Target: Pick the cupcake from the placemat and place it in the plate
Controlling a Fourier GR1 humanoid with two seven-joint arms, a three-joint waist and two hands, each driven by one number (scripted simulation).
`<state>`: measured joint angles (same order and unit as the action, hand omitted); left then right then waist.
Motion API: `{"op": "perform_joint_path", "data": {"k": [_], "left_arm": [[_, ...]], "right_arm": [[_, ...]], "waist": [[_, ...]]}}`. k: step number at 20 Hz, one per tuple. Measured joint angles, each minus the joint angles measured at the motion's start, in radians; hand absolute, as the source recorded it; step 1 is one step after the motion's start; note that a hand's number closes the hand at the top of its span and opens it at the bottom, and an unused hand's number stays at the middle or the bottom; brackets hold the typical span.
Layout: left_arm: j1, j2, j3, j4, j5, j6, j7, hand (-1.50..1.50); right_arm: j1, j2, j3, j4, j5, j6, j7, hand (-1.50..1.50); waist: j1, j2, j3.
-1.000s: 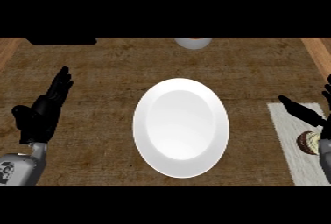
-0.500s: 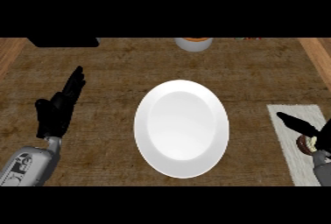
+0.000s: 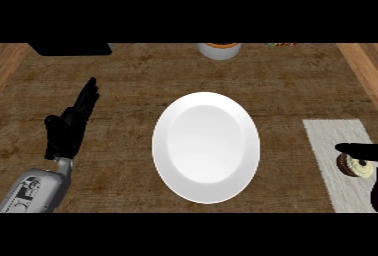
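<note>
A wide white plate [image 3: 205,146] lies in the middle of the brown counter. At the right edge a pale placemat [image 3: 334,137] holds a small cupcake [image 3: 352,165] with a dark wrapper and light top. My right hand [image 3: 357,148] comes in from the right edge, mostly out of view. One straight finger lies along the cupcake's far side and a dark part of the hand stands just right of the cupcake. Nothing is curled round the cupcake. My left hand [image 3: 68,129] rests open at the left, fingers straight and pointing up, well away from the plate.
A white cup [image 3: 218,50] with something orange inside stands at the back, behind the plate. A dark block [image 3: 72,48] sits at the back left. Wooden edges [image 3: 363,65] border the counter mat on both sides.
My right hand has dropped from above the placemat down to the cupcake and slid toward the right edge. My left hand has shifted right and up. The view has tilted slightly.
</note>
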<state>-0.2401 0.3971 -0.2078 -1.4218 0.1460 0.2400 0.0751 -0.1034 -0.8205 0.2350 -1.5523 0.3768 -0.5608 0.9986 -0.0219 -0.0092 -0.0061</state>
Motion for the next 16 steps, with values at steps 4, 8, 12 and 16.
{"op": "perform_joint_path", "data": {"k": [4, 8, 12, 16], "left_arm": [[-0.002, 0.001, 0.013, 0.002, 0.000, -0.009, 0.003, 0.00], [-0.010, -0.013, 0.016, 0.016, -0.010, -0.013, -0.001, 0.00], [-0.020, -0.031, 0.014, 0.010, -0.028, -0.016, 0.010, 0.00], [-0.036, -0.041, 0.026, 0.020, -0.032, -0.035, 0.019, 0.00]], "right_arm": [[0.012, -0.070, -0.024, -0.099, -0.068, 0.128, 0.095, -1.50], [0.034, -0.103, -0.059, -0.143, -0.147, 0.199, 0.135, -1.50], [0.040, -0.099, -0.091, -0.123, -0.185, 0.239, 0.132, -1.50], [0.011, -0.068, -0.091, -0.074, -0.200, 0.277, 0.128, -1.50]], "waist": [[0.003, 0.002, 0.002], [0.007, 0.005, 0.004], [0.015, 0.007, 0.005], [0.022, 0.009, 0.005]]}}
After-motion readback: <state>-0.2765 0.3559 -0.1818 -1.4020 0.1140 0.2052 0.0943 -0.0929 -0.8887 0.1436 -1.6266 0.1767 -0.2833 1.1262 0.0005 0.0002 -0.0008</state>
